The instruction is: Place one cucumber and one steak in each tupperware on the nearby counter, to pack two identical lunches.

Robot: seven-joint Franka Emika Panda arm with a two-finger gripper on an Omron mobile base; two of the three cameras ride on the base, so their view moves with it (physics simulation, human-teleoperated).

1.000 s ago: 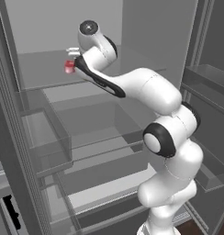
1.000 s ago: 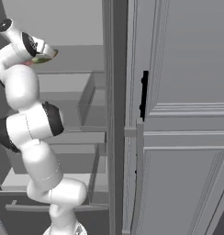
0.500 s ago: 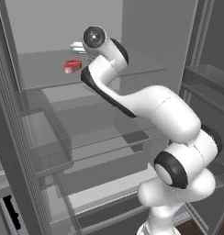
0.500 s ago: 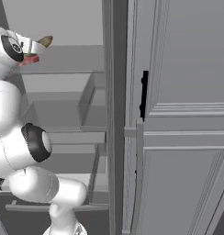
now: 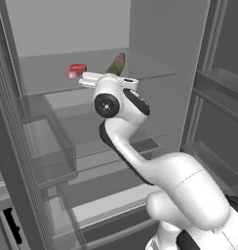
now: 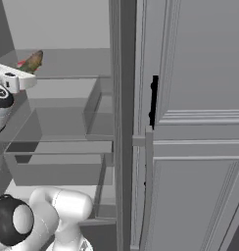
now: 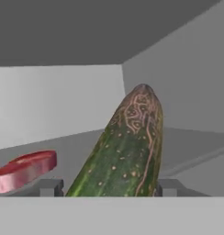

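While the arm reaches deep into the open fridge, the claw point(image 7: 106, 187) sits clamped on the cucumber point(image 7: 125, 151), its 2 dark fingertips point(image 7: 50, 187) pressed against either flank of it in the hand view. That cucumber juts straight out ahead of the claw, dark green and speckled, its brownish patterned tip pointing toward the back corner of the compartment.

Off to the left of the claw in the hand view lies the steak point(image 7: 23, 170), a pinkish-red slab resting flat on the shelf, near the cucumber but clear of it.

From the left base view, the claw point(image 5: 102, 78) is up at the top glass shelf point(image 5: 48, 85), with the cucumber point(image 5: 117, 64) tilted up and away from the white hand, and the steak point(image 5: 77, 70) sitting on that shelf just beside the fingers, to their left.

Over in the right base view, the hand is at the far left edge, and the cucumber point(image 6: 32, 62) pokes up to the right of it, a sliver of red just behind.

Lower down, the clear drawers point(image 5: 50, 146) and the grey door point(image 6: 190, 122) with its black handle point(image 6: 153, 100) frame the arm.
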